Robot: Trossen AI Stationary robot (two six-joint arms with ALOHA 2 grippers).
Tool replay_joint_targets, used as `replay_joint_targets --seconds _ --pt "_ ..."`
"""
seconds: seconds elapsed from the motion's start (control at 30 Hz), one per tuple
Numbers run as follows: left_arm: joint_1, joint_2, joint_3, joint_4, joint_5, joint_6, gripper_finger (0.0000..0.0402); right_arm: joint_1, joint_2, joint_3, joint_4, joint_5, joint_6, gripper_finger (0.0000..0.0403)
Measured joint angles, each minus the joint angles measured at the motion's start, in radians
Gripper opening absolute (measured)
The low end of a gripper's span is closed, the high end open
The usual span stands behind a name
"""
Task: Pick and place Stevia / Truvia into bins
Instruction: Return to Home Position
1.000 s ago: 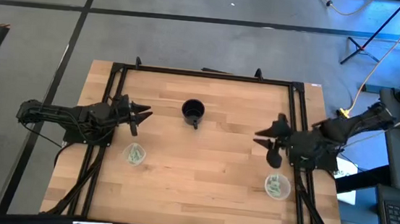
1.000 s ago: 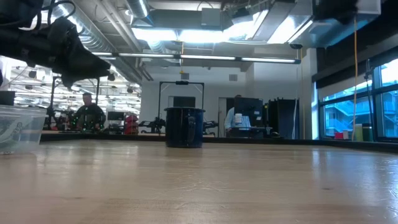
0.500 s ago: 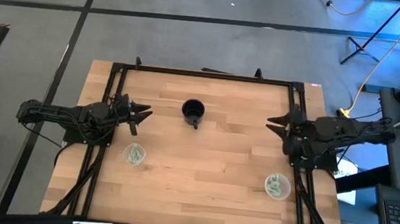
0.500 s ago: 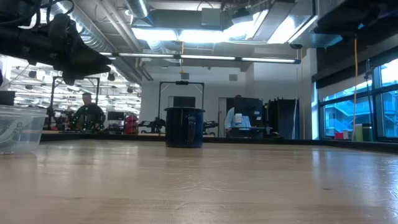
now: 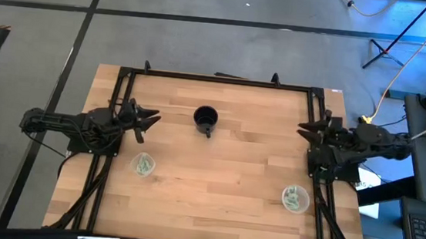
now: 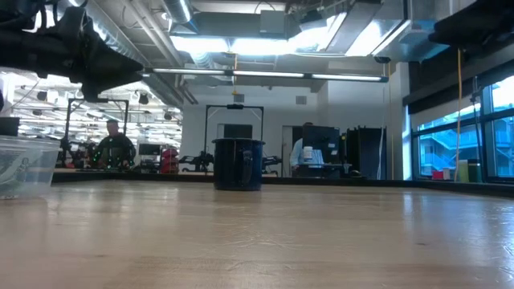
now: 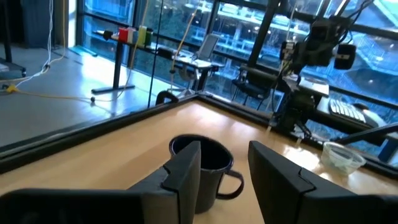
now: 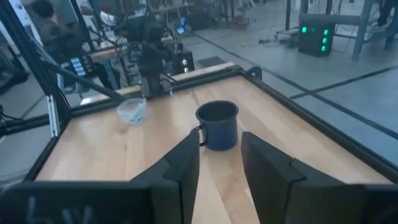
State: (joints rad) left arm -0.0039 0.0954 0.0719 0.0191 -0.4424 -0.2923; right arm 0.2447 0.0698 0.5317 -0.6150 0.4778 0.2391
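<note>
Two clear cups stand on the wooden table. The left cup (image 5: 134, 164) and the right cup (image 5: 284, 195) each hold pale green and white sachets (image 5: 144, 164) (image 5: 295, 198). No loose sachet shows on the table. My left gripper (image 5: 153, 118) hangs open at the table's left side, pointing level toward the middle, clear of everything. My right gripper (image 5: 302, 130) hangs open at the right side, likewise level and holding nothing. In each wrist view the fingers (image 7: 186, 168) (image 8: 183, 162) stand apart with only the far-off mug showing between them.
A dark blue mug (image 5: 206, 119) with a handle stands at the far middle of the table, between the two grippers. A black frame (image 5: 216, 79) runs along the table's edges. People and benches show in the room beyond (image 6: 112, 148).
My right gripper has drawn back toward the table's right edge and a little toward the far edge, away from the right cup, and has tipped up from slanting downward to nearly level. It stays open throughout.
</note>
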Motion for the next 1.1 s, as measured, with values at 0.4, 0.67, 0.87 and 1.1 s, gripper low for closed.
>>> replay_joint_targets --seconds 0.4,0.67,0.87,1.1 --pt "0.0 -0.085 0.0 -0.004 0.031 0.043 0.013 0.0 -0.067 -0.011 0.023 0.004 -0.041 0.0123" --pt "0.0 -0.095 0.0 -0.017 0.037 0.044 0.013 0.0 -0.068 -0.145 0.197 0.002 -0.158 0.0123" --pt "0.0 -0.095 0.0 -0.04 0.037 0.084 0.013 0.0 -0.068 -0.204 0.284 0.003 -0.138 0.0123" --pt "0.0 -0.095 0.0 -0.039 0.037 0.105 0.013 0.0 -0.068 -0.29 0.395 0.004 -0.171 0.0123"
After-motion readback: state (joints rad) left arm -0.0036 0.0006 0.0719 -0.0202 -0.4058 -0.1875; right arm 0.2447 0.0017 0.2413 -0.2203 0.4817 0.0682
